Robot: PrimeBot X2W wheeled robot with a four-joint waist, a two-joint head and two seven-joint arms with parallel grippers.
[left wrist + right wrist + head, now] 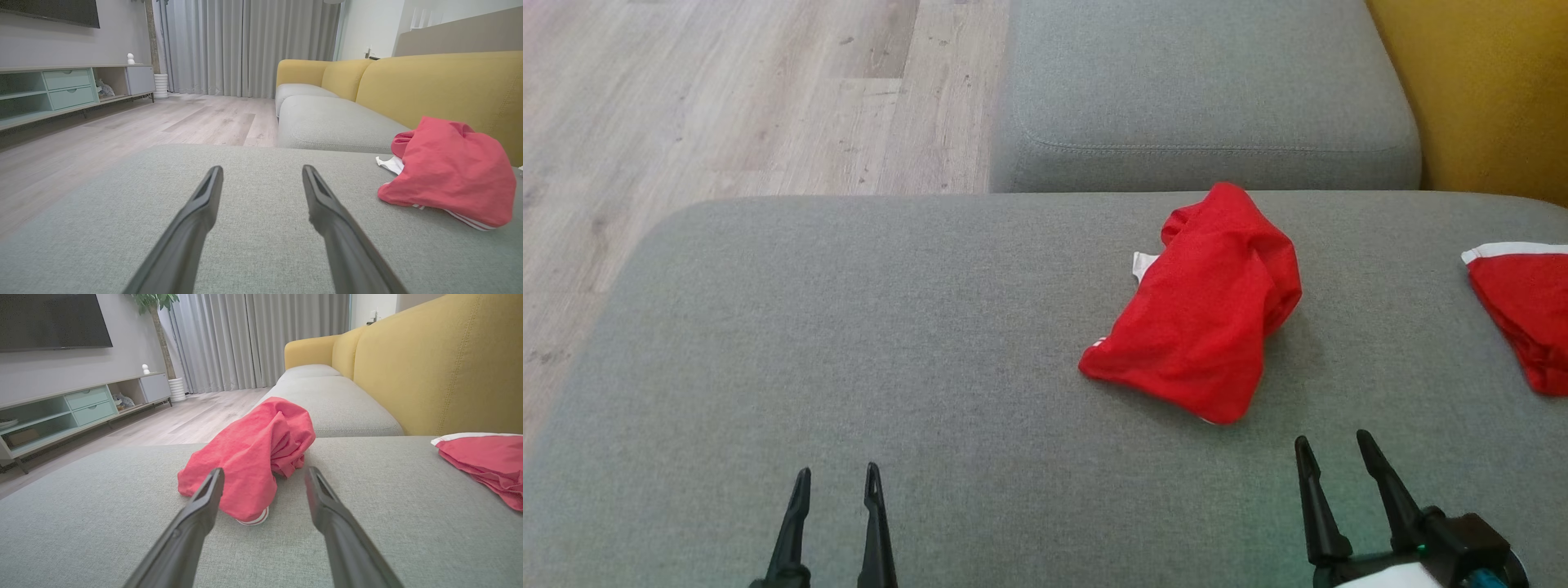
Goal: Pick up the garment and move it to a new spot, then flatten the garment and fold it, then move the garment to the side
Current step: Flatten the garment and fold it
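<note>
Right hand (1333, 438) near crumpled red garment (1201, 318)

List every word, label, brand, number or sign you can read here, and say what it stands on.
None can be read.
The crumpled red garment shows no print.
The white piece at its edge is too small to tell.
The second red garment has a plain white band.
The dark television shows no legible brand.

Soft, even daylight, faint shadows, sharp focus; wrist views bend at edges.
</note>
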